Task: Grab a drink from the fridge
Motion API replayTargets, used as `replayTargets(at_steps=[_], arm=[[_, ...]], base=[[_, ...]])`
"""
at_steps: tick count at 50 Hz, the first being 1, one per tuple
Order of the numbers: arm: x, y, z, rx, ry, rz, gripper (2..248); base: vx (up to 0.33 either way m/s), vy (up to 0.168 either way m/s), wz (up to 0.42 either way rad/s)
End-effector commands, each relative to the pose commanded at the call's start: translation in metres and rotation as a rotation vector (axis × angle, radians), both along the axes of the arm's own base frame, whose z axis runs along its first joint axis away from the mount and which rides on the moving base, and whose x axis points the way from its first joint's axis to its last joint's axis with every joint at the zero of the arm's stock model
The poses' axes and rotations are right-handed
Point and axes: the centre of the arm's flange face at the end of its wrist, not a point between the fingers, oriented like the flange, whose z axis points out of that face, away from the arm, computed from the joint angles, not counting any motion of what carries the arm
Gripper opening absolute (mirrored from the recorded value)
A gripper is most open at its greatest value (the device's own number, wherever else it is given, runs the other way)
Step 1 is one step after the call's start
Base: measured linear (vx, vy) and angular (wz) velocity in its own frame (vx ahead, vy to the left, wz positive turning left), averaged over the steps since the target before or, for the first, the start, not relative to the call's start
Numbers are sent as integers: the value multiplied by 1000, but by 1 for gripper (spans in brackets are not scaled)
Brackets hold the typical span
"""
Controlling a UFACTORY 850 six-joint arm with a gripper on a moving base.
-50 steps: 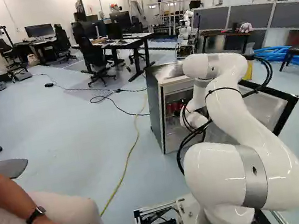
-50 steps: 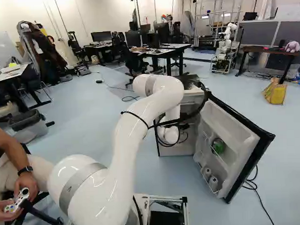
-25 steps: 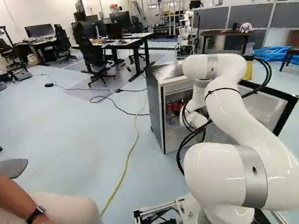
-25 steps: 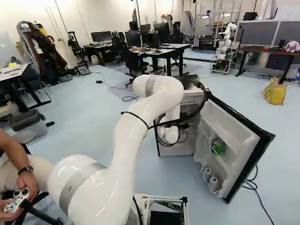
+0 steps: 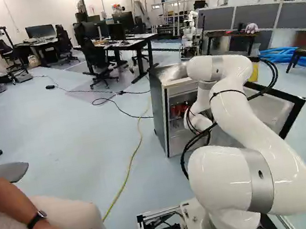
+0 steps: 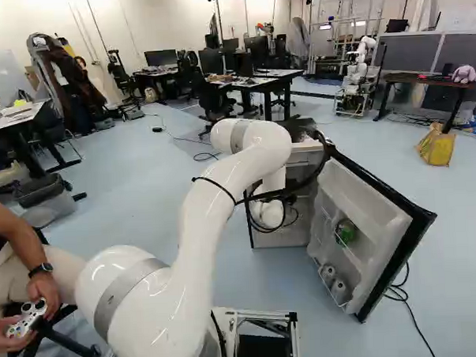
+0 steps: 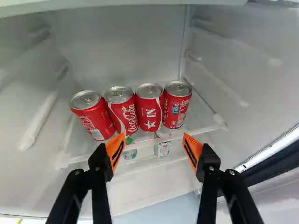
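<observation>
In the left base view, the arm (image 5: 274,153) and the fridge (image 5: 160,110) are seen placed as they were half a second earlier; red cans (image 5: 180,109) are shown inside.

In the right base view, the same placing is kept, with the door (image 6: 374,212) swung open.

In the wrist view, four red cans are stood upright in a row on a shelf (image 7: 201,128), long axes vertical, tops up. They are faced by the gripper (image 7: 153,148), its fingers held wide apart, nothing gripped.
</observation>
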Motion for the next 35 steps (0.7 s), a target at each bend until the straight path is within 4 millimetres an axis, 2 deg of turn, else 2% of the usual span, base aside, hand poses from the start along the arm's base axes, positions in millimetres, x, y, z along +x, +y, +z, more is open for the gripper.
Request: replayTargets(at_steps=[1,2,7,8,28,29,33,34,35], arm=[[0,0,0,0,0,0,183],[0,0,0,0,0,0,171],[0,0,0,0,0,0,171],[0,0,0,0,0,0,162],[0,0,0,0,0,0,164],[0,0,0,0,0,0,152],[0,0,0,0,0,0,152],[0,0,0,0,0,0,140],[0,0,0,0,0,0,140]], base=[[0,0,0],[0,0,0],[0,0,0],[0,0,0],[0,0,0],[0,0,0],[0,0,0],[0,0,0],[0,0,0]])
